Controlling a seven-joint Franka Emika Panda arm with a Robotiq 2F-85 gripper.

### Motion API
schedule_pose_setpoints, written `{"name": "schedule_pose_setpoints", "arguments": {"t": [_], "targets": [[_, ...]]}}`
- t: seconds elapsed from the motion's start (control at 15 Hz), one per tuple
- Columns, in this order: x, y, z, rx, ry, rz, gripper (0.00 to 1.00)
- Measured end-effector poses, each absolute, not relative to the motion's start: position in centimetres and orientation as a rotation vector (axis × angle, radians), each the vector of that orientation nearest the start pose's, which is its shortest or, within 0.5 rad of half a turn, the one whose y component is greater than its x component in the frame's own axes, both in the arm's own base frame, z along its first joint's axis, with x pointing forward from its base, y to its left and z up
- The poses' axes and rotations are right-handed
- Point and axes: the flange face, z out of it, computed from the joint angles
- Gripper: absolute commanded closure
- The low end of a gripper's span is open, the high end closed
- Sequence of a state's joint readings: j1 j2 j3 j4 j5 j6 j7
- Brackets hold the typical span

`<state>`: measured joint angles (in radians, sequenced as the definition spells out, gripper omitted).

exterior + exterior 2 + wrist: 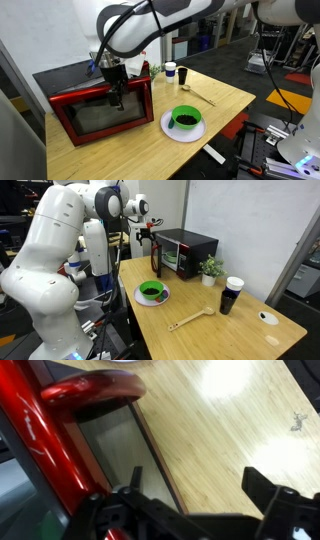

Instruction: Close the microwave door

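The red microwave (100,112) stands on the wooden table; its door (112,116) stands open, swung away from the body. My gripper (116,96) hangs just in front of the door face (155,252) near its upper middle, also seen in an exterior view. In the wrist view the red door frame and handle (90,392) fill the left side, and my open fingers (195,485) straddle bare table wood with nothing between them.
A white plate (172,131) with a green bowl (186,118) sits beside the microwave. A wooden spoon (200,96), a dark cup (184,76), a white cup (171,70) and a small plant (210,270) stand further along the table (225,100).
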<state>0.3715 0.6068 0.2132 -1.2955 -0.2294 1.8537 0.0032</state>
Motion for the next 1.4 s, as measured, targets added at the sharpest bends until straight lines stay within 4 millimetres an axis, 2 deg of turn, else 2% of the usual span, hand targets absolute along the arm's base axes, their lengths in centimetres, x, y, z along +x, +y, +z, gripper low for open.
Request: {"name": "schedule_pose_setpoints", "arguments": {"t": [0.2, 0.8, 1.4], "targets": [[62.5, 34.5, 39.1, -3.096, -0.977, -0.002, 0.00], [62.0, 31.6, 40.5, -3.122, -0.939, -0.065, 0.00], [63.4, 28.5, 40.5, -3.171, -0.875, -0.090, 0.00]]}}
